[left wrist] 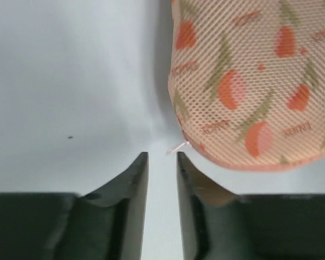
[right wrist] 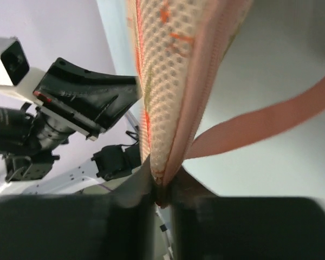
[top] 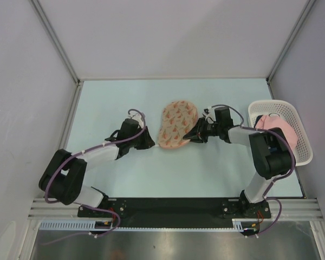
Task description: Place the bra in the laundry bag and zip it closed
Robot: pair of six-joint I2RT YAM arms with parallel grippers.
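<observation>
Overhead view of a pale surface (top: 124, 173) with two robot arms coming in from its near edge. Just left of the laundry bag (top: 176, 125), the left tool (top: 150, 141) sits low, aimed at the bag's near-left edge. Its wrist view shows two dark fingers (left wrist: 131, 184) a narrow gap apart with only bare surface between them. The bag's curved mesh rim lies just beyond the right-hand fingertip, ungripped.

The bag, peach mesh with orange leaf shapes, lies between the two tools. Its long axis runs away from the arms, the far end leaning right and the near end left.

On the bag's right side, toward its near end, the right tool (top: 192, 134) is clamped on the rim. Its wrist view shows the fingers (right wrist: 131, 190) pinched on the zip seam, which appears closed along the blurred stretch in view. A peach loop strap (right wrist: 260, 122) curves off beside them.

Well right of the bag stands a white lattice basket (top: 271, 103) holding a pink cloth (top: 279, 129).
</observation>
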